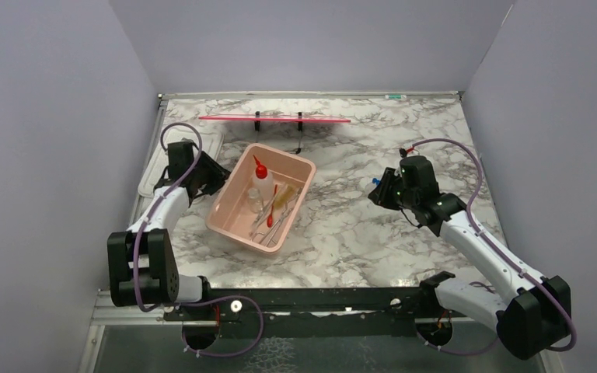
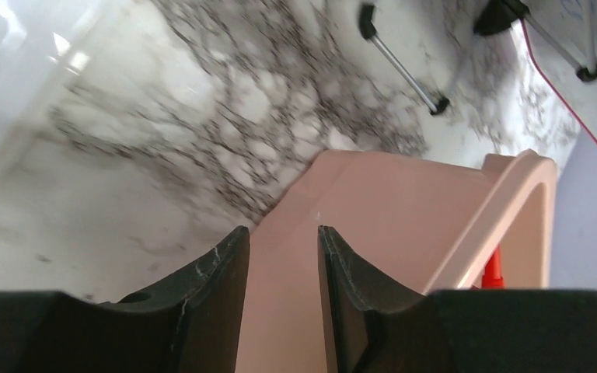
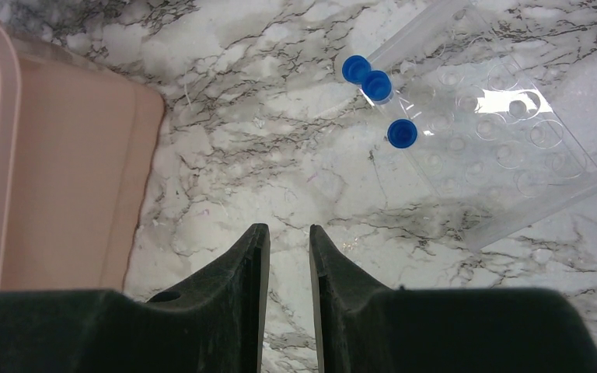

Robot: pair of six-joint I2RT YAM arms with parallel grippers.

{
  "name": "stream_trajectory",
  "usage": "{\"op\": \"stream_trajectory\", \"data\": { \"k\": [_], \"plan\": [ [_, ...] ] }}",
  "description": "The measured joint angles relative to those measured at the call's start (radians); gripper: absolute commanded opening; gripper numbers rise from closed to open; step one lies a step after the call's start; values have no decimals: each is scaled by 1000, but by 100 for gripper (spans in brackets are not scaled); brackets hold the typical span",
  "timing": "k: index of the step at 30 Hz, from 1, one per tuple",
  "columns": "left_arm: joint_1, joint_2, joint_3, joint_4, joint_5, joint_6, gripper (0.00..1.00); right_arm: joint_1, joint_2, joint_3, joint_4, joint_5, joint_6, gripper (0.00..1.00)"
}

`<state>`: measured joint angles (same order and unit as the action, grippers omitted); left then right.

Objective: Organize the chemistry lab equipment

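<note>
right wrist view: the right gripper (image 3: 289, 229) hangs over bare marble, its fingers narrowly parted and pinching nothing. the blue-capped tubes (image 3: 376, 84) sit ahead at the edge of a clear rack (image 3: 513, 155), with the pink tub (image 3: 70, 179) off to the side. the left gripper (image 2: 284, 231), also parted and empty, is at the tub's outer wall. probably best next: widen the right fingers, centre on one cap and descend straight, sparing its neighbours.

White arms (image 1: 486, 249) — black joints (image 1: 532, 315), seemingly purple cables (image 1: 135, 256).
</note>
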<state>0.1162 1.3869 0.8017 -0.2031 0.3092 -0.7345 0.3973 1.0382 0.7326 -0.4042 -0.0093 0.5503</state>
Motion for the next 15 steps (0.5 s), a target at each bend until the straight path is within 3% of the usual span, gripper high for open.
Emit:
{"op": "stream_trajectory", "data": {
  "k": [7, 13, 15],
  "plan": [
    [-116, -53, -35, 24, -43, -87, 50, 0, 0, 0, 0, 0, 0, 30],
    [-116, -30, 71, -77, -245, 54, 70, 0, -7, 0, 0, 0, 0, 30],
    [-114, -5, 123, -99, -306, 121, 72, 0, -9, 0, 0, 0, 0, 30]
  ]
}}
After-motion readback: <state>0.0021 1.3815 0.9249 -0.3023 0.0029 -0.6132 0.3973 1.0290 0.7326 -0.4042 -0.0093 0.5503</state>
